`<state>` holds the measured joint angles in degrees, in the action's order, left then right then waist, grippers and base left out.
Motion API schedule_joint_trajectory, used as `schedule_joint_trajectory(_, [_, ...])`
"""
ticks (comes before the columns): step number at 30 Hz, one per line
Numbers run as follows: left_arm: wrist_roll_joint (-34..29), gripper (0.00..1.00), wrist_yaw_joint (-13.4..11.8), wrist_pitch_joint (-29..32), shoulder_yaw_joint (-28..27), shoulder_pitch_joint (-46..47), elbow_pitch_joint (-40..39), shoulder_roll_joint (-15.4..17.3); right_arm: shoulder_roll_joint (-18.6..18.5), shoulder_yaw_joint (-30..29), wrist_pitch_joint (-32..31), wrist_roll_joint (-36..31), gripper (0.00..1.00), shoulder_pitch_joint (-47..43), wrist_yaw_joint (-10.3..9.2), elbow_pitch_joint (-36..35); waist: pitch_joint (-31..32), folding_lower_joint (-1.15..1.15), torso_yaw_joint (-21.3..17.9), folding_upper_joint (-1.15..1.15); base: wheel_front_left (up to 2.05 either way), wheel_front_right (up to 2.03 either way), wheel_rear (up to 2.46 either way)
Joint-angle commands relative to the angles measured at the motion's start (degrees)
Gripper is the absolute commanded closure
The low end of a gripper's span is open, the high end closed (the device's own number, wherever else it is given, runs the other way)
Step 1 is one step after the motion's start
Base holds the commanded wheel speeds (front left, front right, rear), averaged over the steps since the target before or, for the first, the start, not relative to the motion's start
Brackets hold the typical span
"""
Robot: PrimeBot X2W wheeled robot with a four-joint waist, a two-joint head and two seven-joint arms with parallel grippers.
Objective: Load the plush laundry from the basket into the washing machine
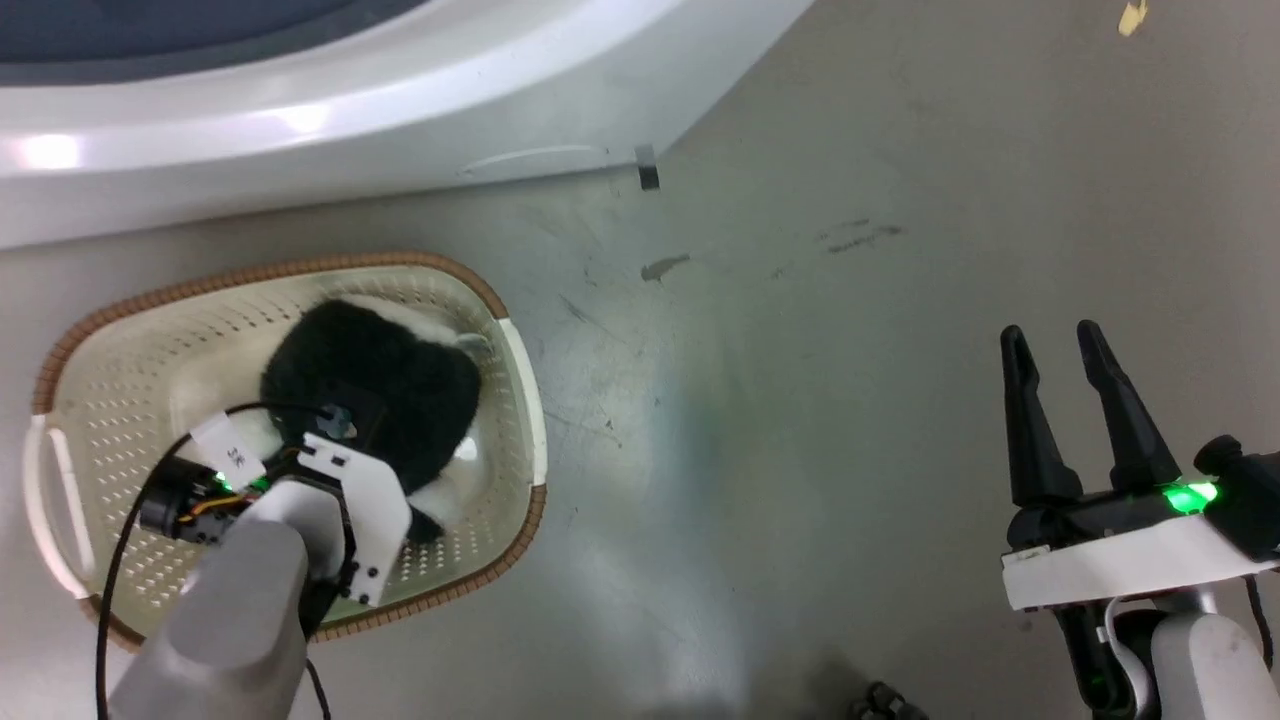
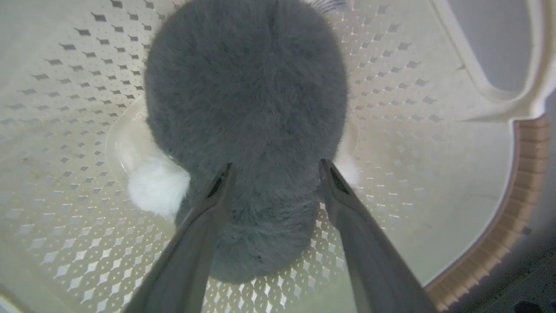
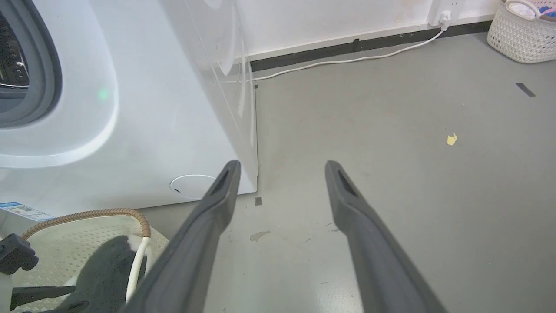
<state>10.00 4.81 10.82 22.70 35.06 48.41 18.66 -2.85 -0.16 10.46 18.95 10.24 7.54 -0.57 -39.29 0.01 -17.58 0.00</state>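
straddling plush laundry (image 2: 245, 87) on basket (image 2: 434, 130) bottom with left gripper (image 2: 276, 166) spread apart. sink deeper, pinch bulk not loose fur, then lift toward washing machine (image 3: 152, 108). right gripper (image 3: 282, 163) parted, empty.

Right gripper (image 1: 1050, 335) — long dark fingers (image 1: 1030, 440), green LED (image 1: 1188, 496), white bracket (image 1: 1100, 575); left forearm (image 1: 240, 610) pale grey, black cable (image 1: 100, 650), tag (image 1: 228, 450).

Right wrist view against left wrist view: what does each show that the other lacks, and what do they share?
Right wrist view: the washing machine, a white cable along the wall, a yellow scrap on the floor, and the open right claw. Left wrist view: the open left claw straddling the plush laundry, and its white patch. Shared: the basket with that laundry inside.
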Motion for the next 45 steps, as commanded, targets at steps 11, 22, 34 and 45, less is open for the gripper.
schedule_joint_trajectory(11, [4.28,0.0,0.7,3.18,1.7,8.39,8.34,1.16,-0.02,0.24,1.78,3.05,0.0,1.71,-0.04,-0.66,-6.57,-0.01,-2.06,0.0,0.0,0.0,0.0])
schedule_joint_trajectory(22, [5.14,0.0,0.56,4.87,6.16,14.64,15.48,1.83,-0.02,-0.31,3.09,4.26,0.0,1.47,-0.05,-1.4,-12.46,-0.01,-3.42,0.0,0.0,0.0,0.0])
schedule_joint_trajectory(34, [11.21,1.0,-0.81,-2.73,5.84,15.69,22.88,4.35,-0.03,3.05,4.52,7.04,0.0,5.09,-0.05,1.46,-12.7,-0.01,-7.76,0.0,0.0,0.0,0.0])
schedule_joint_trajectory(45, [14.74,1.0,1.22,-13.96,4.89,8.89,22.39,-0.59,-0.03,-0.57,4.53,0.68,0.0,3.13,-0.05,3.15,3.66,-0.01,-2.25,0.0,0.0,0.0,0.0])
